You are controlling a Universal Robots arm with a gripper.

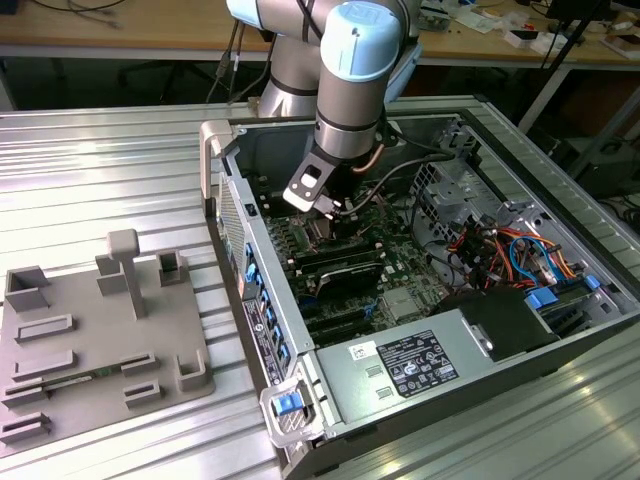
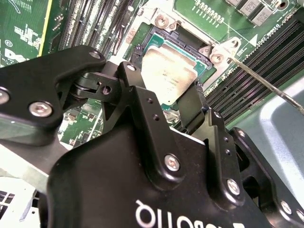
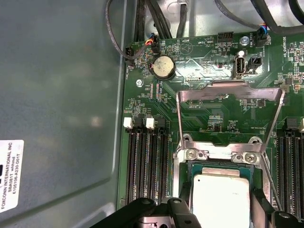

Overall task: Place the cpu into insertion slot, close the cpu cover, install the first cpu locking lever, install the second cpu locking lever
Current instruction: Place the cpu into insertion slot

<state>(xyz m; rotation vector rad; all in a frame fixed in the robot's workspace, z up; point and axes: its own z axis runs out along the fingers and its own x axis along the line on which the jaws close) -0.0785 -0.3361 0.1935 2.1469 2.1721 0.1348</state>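
- cpu (image 2: 168, 71): lies in the insertion slot (image 3: 218, 167) on the green motherboard (image 3: 209, 52). It looks seated, so you may judge step one all but done.
- hand (image 2: 164, 95): down inside the computer case (image 1: 480, 330), set narrow astride the cpu. You cannot tell whether it grips or has let go.
- cpu cover (image 3: 228, 89): stands open on its hinge, not yet closed.
- locking lever (image 2: 266, 84): one wire lever lies swung free. Both levers are left for you to install.

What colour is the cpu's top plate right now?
The cpu top is dull silver-grey metal, best seen in the second wrist view.
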